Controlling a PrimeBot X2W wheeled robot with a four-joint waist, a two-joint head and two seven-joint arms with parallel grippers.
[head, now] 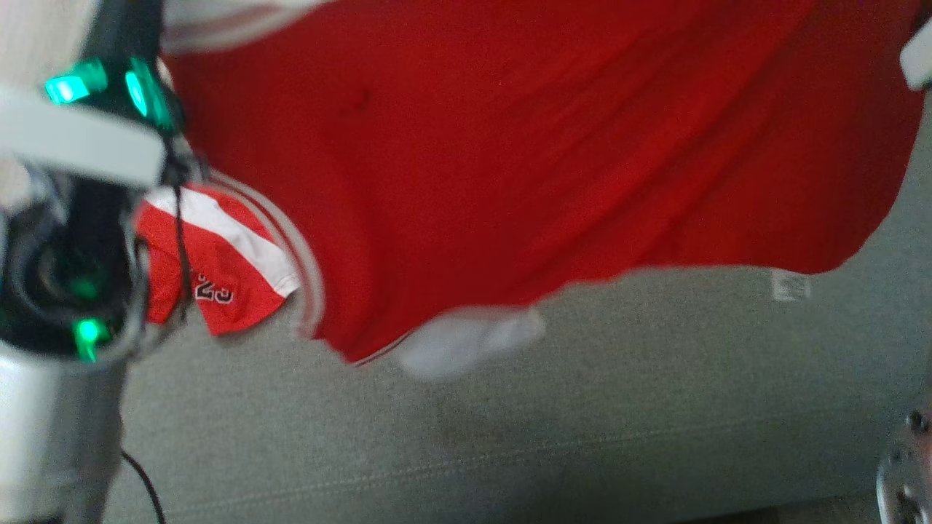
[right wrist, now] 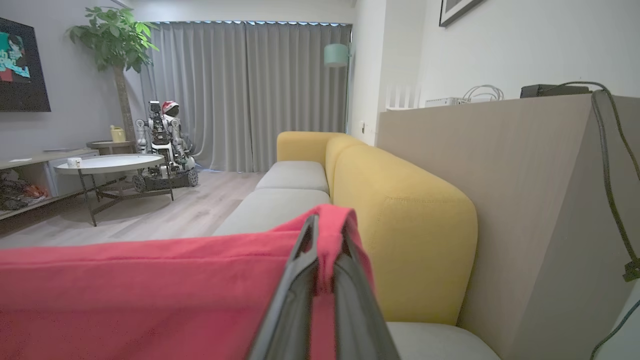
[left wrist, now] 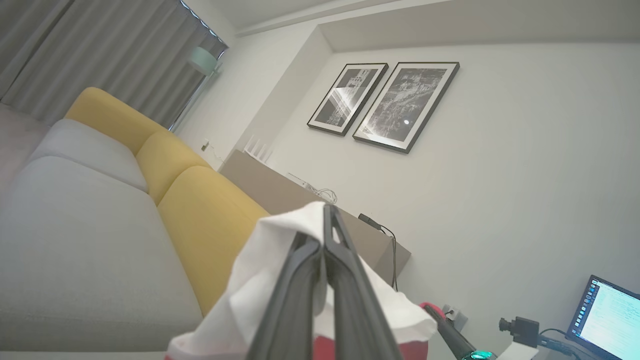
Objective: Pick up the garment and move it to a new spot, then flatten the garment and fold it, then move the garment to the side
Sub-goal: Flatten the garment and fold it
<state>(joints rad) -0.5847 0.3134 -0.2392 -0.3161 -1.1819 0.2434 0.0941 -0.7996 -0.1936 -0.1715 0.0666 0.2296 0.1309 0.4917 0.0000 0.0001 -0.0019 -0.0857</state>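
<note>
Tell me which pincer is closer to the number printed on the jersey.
Left. The left pincer is shut on the white sleeve of the garment, with the number hanging close by; the right pincer clamps red cloth at the far end.

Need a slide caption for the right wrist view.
Right gripper pinching the red garment, with a grey-and-yellow sofa behind.

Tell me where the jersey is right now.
The jersey spans the top of the head view, hanging over the grey sofa seat; the left gripper pinches its white panel, the right gripper its red fabric.
</note>
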